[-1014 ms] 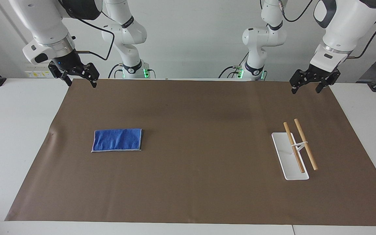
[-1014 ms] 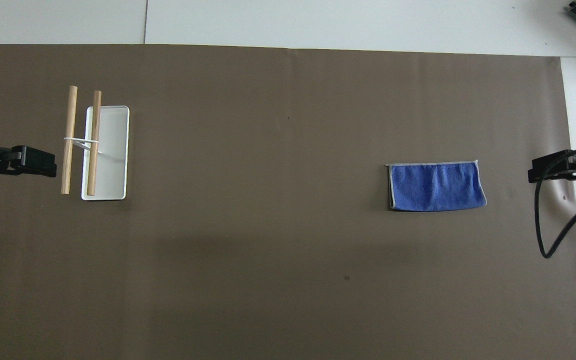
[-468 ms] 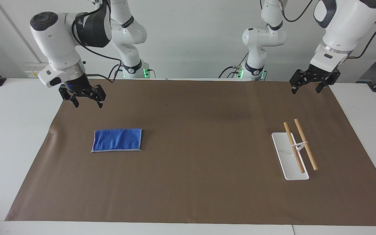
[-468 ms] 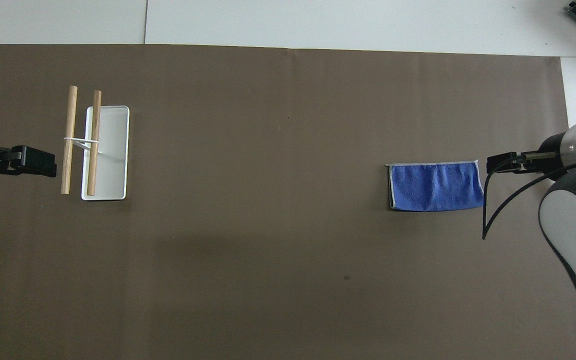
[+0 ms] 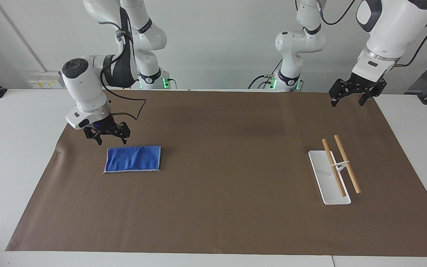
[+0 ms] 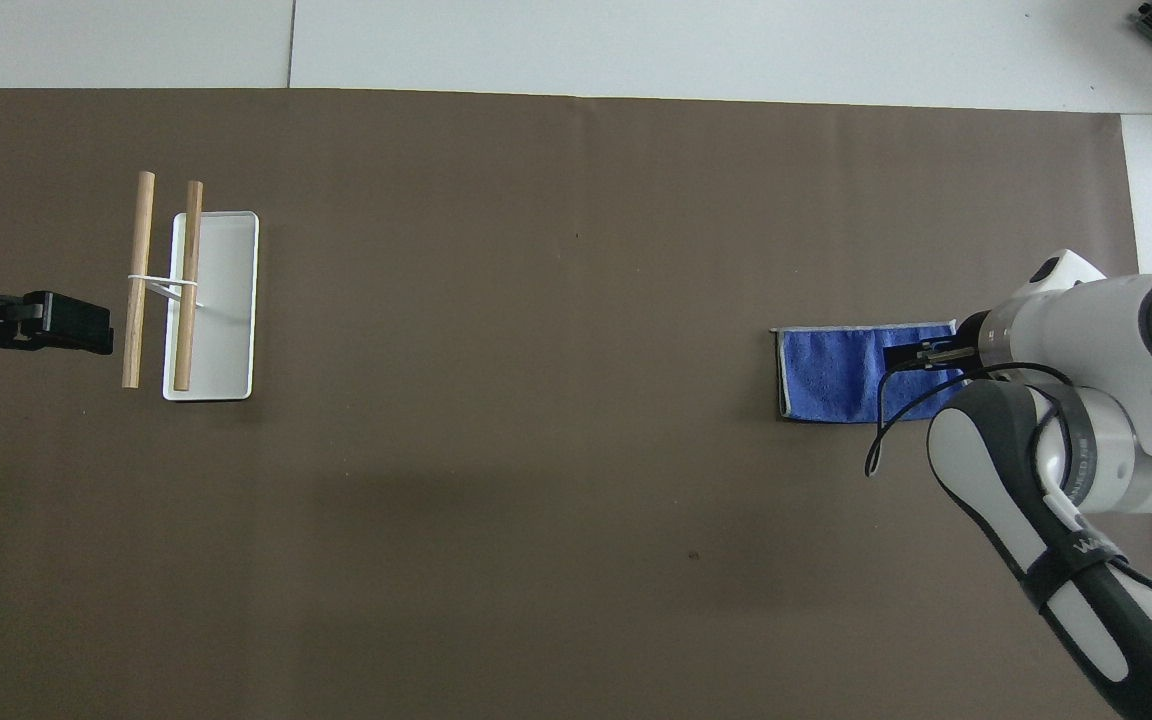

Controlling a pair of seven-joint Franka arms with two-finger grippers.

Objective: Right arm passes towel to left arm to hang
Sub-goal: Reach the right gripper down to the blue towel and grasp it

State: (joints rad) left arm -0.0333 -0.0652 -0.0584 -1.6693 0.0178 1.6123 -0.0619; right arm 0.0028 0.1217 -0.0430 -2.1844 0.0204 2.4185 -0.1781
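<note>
At the left of the facing view, the right arm's black two-finger end effector hangs with fingers apart just above the small blue terry towel, which lies flat on the brown mat. At upper right, the left end effector waits, fingers apart, over the mat's edge, the white towel rack with two wooden rails below it on the bench.

No label, brand, number or sign can be read in full in either view. The only lettering — a few white characters on the dark band of the right arm in the overhead view — is too small and slanted to make out. A similar dark band on an arm's upright column in the facing view carries marks that are equally unreadable.
</note>
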